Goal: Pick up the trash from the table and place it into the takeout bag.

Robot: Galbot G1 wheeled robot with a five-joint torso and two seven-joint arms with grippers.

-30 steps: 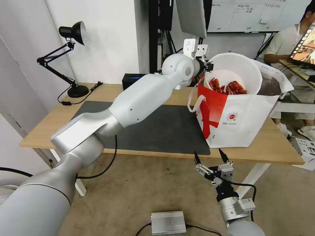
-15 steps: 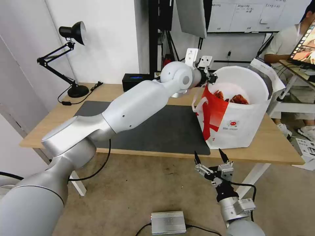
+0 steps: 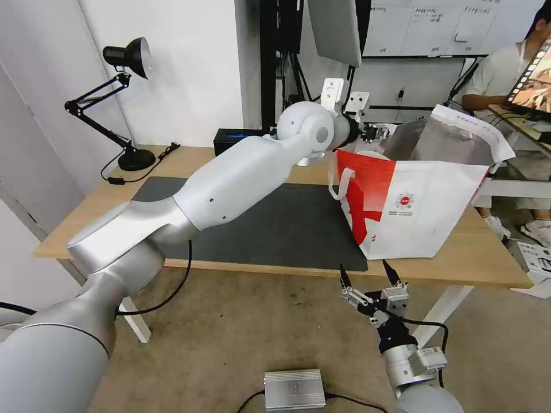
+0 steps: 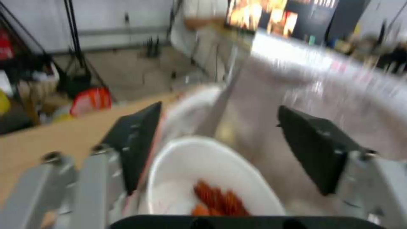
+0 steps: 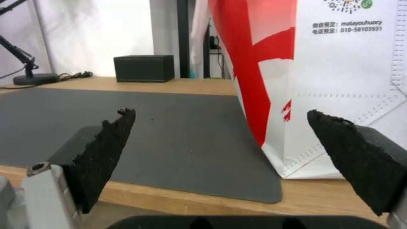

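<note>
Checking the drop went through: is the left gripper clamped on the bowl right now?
No. In the left wrist view the left gripper has its fingers spread wide, clear of the bowl below.

You are looking at a black desk lamp (image 3: pixel 123 86) sitting at the far left corner, its cord trailing beside it. A black tissue box (image 3: pixel 232 140) is resting near the back edge. A silver metal box (image 3: pixel 294 389) is lying on the carpet below.

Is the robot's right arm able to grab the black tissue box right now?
Probably not. The right gripper hangs open in front of the near table edge, and the black tissue box sits at the far side, across the dark grey mat.
</note>
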